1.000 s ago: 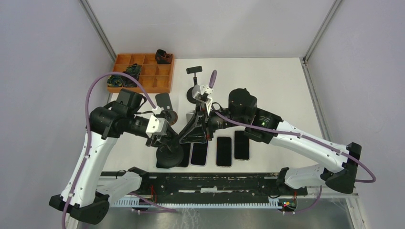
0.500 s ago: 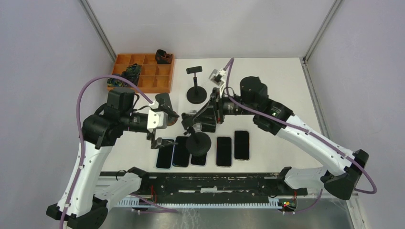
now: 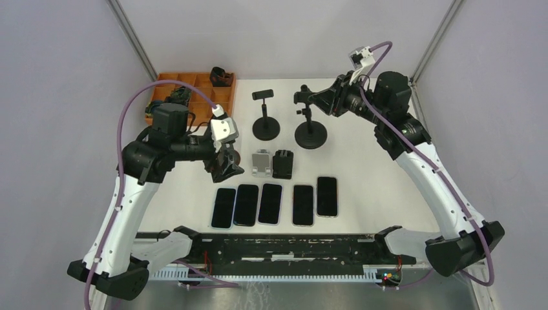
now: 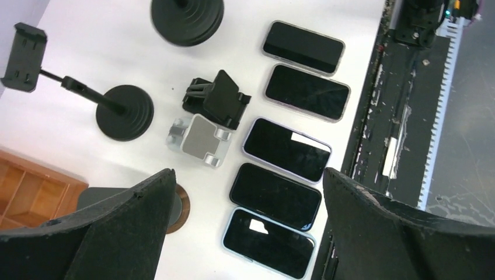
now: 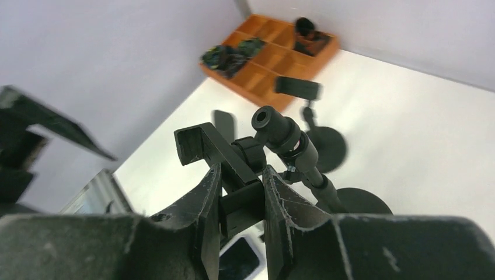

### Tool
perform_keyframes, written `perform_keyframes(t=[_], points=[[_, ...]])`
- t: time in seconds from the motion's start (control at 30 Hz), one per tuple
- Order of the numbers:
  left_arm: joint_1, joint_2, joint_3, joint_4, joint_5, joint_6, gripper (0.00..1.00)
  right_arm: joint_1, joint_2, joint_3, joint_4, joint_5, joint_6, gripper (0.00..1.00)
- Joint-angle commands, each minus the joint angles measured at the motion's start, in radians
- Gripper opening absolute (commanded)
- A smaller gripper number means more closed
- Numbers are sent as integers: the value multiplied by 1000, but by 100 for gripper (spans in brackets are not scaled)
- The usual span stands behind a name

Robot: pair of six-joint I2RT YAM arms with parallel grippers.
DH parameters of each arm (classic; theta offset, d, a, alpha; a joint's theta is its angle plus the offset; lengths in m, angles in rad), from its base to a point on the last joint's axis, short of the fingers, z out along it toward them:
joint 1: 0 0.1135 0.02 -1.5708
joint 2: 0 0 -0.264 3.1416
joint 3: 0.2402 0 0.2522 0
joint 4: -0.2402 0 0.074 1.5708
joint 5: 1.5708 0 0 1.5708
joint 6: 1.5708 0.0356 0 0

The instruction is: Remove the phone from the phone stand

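White desk (image 3: 388,174), grey walls | right gripper (image 5: 240,178) clamped on empty phone stand (image 3: 310,132), far centre | left gripper (image 3: 227,166) spread wide, holding nothing, left of centre | phones (image 3: 270,203): five flat in near row | removal looks done.

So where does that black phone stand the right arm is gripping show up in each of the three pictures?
Top external: the black phone stand is at the back centre of the table, its top in the right gripper.
Left wrist: only its round base shows, at the top edge.
Right wrist: centre, its clamp head pinched between the fingers.
Shared landmark: the orange tray.
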Motion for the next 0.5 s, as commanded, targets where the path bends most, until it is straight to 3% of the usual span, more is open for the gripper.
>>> perform_keyframes(t=[0.0,0.2,0.47], points=[[-1,-2,12,65,-104,-111,100,-98,21,-109,250,18,-15,0],[-1,-4,-40,83,-131,-137,100,-184,90,-266,489,-48,31,0],[0,-9,-94,121,-189,-140,100,-198,115,-336,617,-56,5,0]])
